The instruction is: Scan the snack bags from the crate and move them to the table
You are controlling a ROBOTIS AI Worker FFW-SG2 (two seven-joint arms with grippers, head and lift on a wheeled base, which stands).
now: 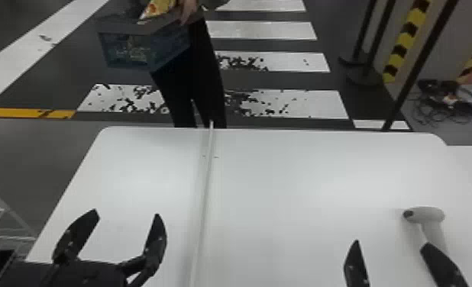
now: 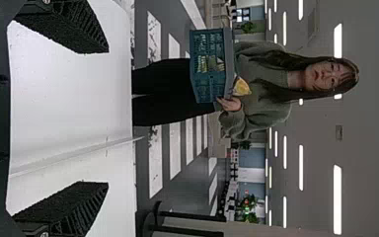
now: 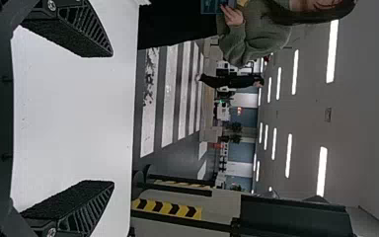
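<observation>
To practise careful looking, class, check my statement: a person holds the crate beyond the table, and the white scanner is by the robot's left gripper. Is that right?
Not quite: in the head view, the white scanner is by the right gripper. The rest holds: a person holds the crate beyond the table.

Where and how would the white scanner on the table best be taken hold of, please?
Probably by its handle, with the right gripper coming from the robot's side and its jaws to either side of the handle. The handle looks narrower than the head and runs from it toward the robot. The dark nose points to the robot's left, so this grip should leave it free.
</observation>
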